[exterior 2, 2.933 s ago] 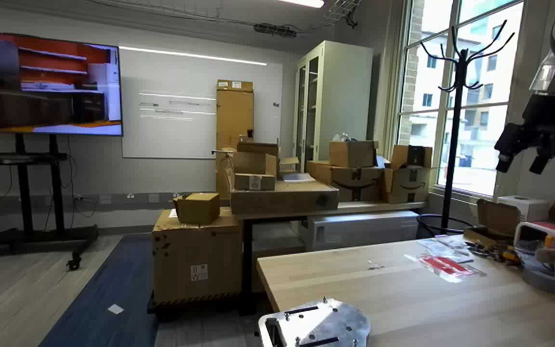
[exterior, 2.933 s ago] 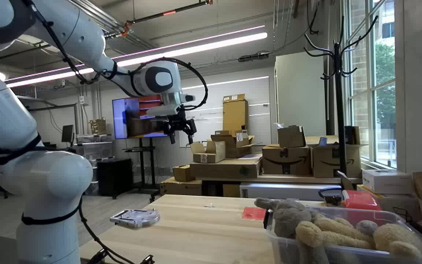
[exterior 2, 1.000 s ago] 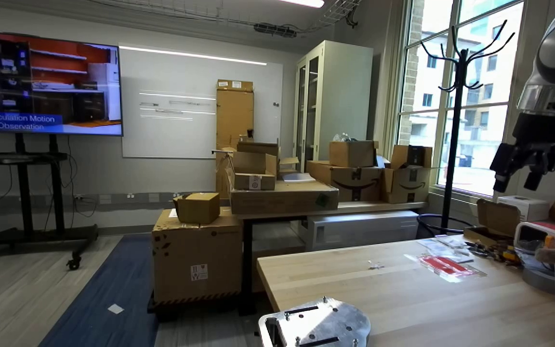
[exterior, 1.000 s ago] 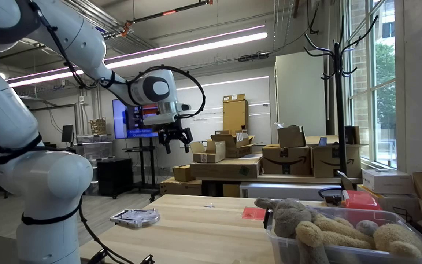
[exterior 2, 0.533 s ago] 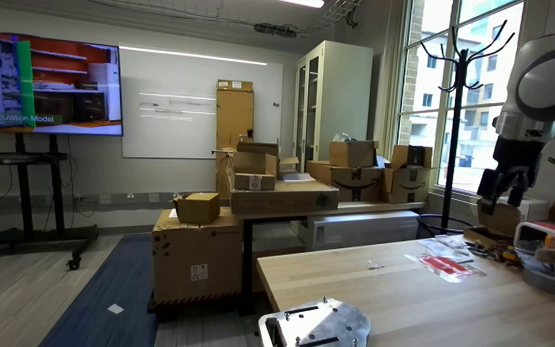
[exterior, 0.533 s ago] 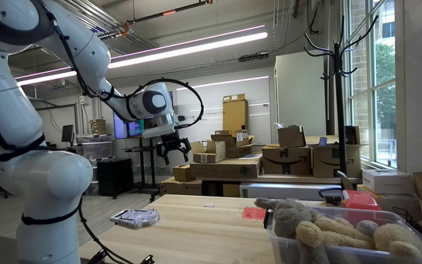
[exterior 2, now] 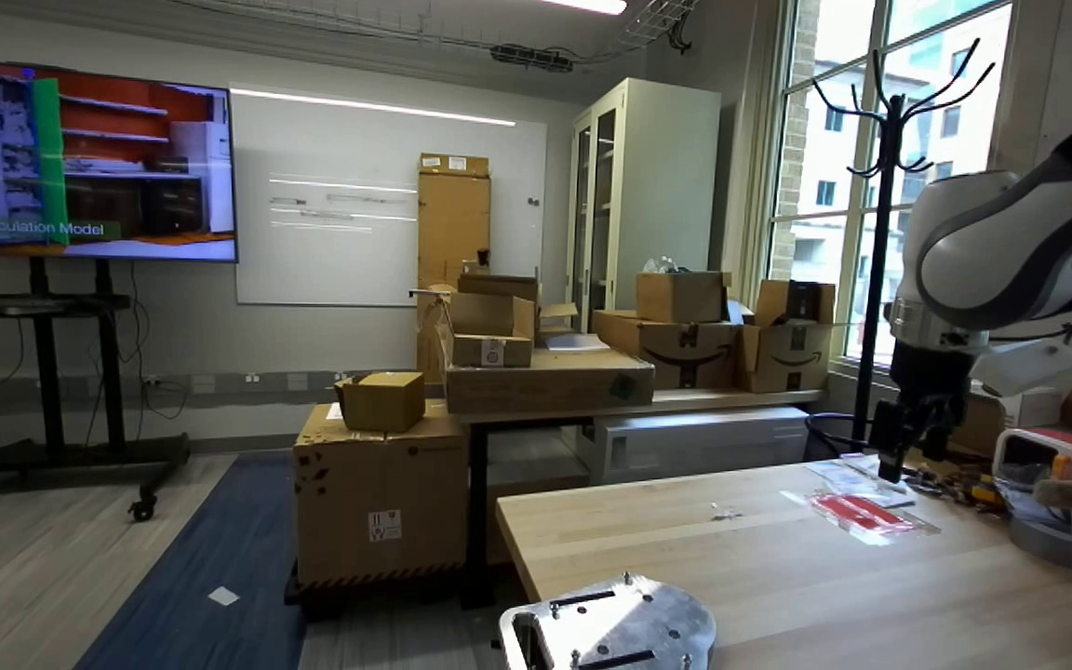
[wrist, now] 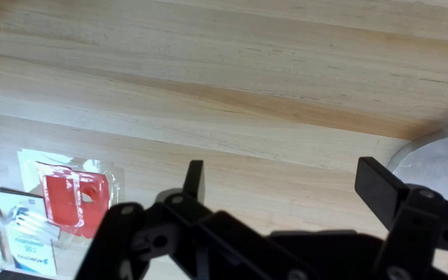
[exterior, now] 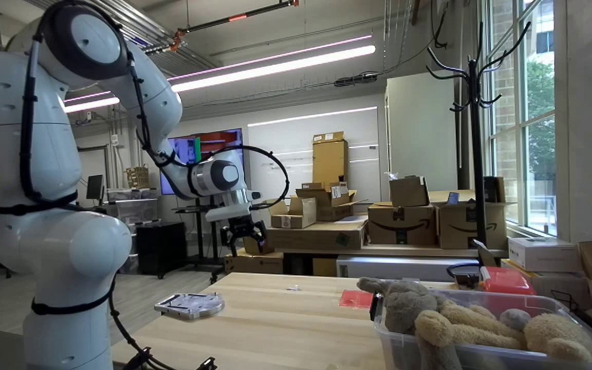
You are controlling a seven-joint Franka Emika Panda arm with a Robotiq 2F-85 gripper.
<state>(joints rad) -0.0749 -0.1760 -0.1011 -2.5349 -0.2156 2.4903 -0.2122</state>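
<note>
Grey workroom, daylight through a tall paned window [exterior 2: 843,251]. Long whiteboard [exterior 2: 341,223] on the far wall, pale upright cabinet [exterior 2: 671,186] near its end. In front, a light wooden table [exterior 2: 834,596]; my white jointed arm [exterior: 90,241] reaches out above it.

Smaller: broad flat screen [exterior 2: 89,158] on a wheeled black stand; brown cardboard boxes [exterior 2: 690,358] on a bench behind; clear plastic tub [exterior: 391,347] heaped with tan and grey plush toys [exterior: 486,329]. Silver metal plate [exterior 2: 620,623], slotted and round-ended, at the table's edge.

Black two-fingered gripper [wrist: 280,184]: fingers spread wide, nothing held, wood grain showing in the gap. It hangs over the tabletop, apart from it. To its left in the wrist view, flat red item in clear plastic packaging [wrist: 60,198], lying on the wood just beside white printed papers [wrist: 29,251]. The plate sits at that view's right edge, partly cut off.

Progress, my judgement: I am in position over the table, no more. No grip made, nothing lifted; all handling is left.

Writing: screen reads "Articulation Model". Boxes carry the Amazon curved-arrow mark. One paper shows upside-down lettering, probably ROBOTIQ. Other labels too small to read.
</note>
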